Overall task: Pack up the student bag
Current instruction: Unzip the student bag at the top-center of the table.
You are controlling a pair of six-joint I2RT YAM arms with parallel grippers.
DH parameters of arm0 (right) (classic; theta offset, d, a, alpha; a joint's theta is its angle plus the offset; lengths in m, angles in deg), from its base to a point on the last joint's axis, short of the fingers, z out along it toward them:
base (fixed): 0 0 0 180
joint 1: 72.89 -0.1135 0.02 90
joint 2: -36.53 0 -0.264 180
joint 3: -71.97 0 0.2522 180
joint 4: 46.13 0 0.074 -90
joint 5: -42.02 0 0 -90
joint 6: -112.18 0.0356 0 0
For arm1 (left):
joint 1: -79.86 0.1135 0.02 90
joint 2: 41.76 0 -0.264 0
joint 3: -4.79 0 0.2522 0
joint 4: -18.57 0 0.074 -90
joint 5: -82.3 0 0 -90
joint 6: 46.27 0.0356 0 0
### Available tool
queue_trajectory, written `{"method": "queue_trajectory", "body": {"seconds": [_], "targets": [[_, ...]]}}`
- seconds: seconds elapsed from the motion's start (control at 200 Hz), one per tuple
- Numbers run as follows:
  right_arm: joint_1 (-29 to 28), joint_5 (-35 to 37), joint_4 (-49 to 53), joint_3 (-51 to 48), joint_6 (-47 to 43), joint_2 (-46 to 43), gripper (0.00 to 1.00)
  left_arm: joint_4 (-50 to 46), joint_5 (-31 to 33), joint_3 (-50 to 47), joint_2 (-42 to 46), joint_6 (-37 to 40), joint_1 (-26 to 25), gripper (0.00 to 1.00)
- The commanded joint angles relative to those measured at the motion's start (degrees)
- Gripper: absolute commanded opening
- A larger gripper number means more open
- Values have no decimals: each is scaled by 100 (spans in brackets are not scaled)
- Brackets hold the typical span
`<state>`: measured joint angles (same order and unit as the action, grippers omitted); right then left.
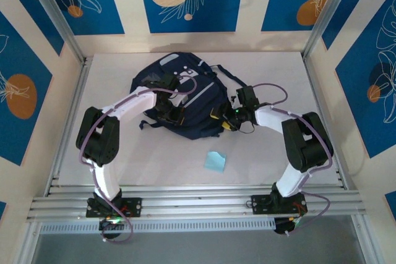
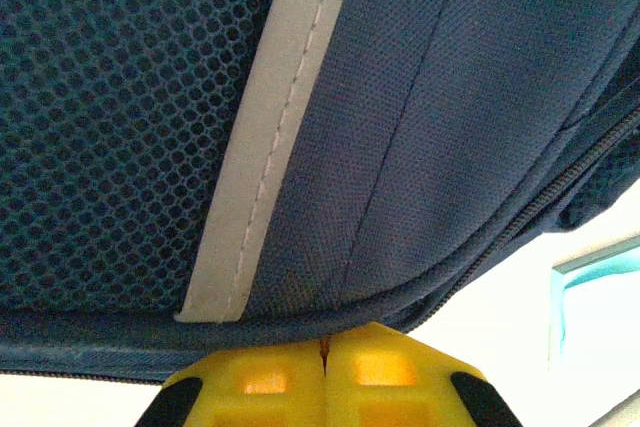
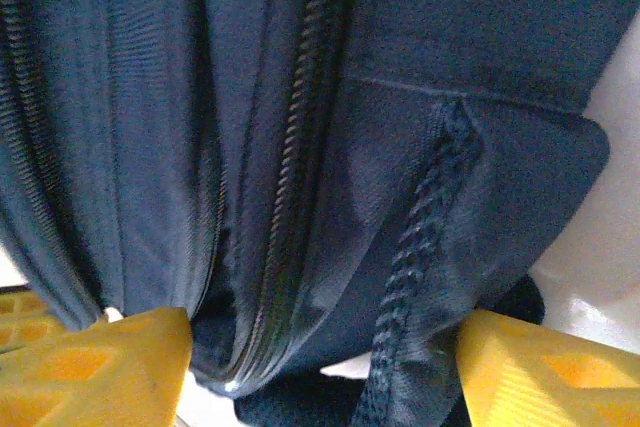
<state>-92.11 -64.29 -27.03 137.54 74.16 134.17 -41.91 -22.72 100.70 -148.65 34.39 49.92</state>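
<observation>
The white table [image 1: 266, 153] bears the student bag [image 1: 199, 114] at its middle; patch print unreadably small. Left gripper [image 2: 323, 352] is pressed closed against the bag's seam. Right gripper [image 3: 320, 337] gapes, fabric between its 2 fingers.

No legible text, label or number; dark marks on student bag [image 1: 197, 104] grey patch [image 1: 171, 62] unreadable.

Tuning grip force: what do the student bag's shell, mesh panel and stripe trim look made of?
The student bag shell: matte woven synthetic, probably nylon or polyester; fine weave shows. Mesh panel: open honeycomb knit, soft-looking. Stripe trim: smooth grey-white tape, stitched along its length; maybe reflective.
</observation>
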Motion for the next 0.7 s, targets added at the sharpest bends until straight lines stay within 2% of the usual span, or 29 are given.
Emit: {"method": "queue_trajectory", "body": {"seconds": [0.0,0.035,0.07,0.285,0.36,0.435,0.585,0.695], "targets": [[-101,44,-660,-106,466,242,36,295,-127,-106,15,-62,-63,0],[-91,84,-728,-117,496,301,16,275,-66,-141,24,-6,-59,0],[-74,159,-717,-118,491,316,0,212,43,-170,20,77,-57,0],[100,553,-398,-225,242,66,0,-417,997,-487,70,372,130,0],[129,581,-374,-271,232,-2,0,-523,1404,-615,179,285,307,0],[129,577,-357,-279,209,-8,0,-579,2095,-672,230,130,532,1],[62,598,-333,-257,199,10,0,-601,2874,-557,139,-66,906,2],[15,600,-354,-237,204,6,0,-675,3060,-333,43,36,919,4]]}}
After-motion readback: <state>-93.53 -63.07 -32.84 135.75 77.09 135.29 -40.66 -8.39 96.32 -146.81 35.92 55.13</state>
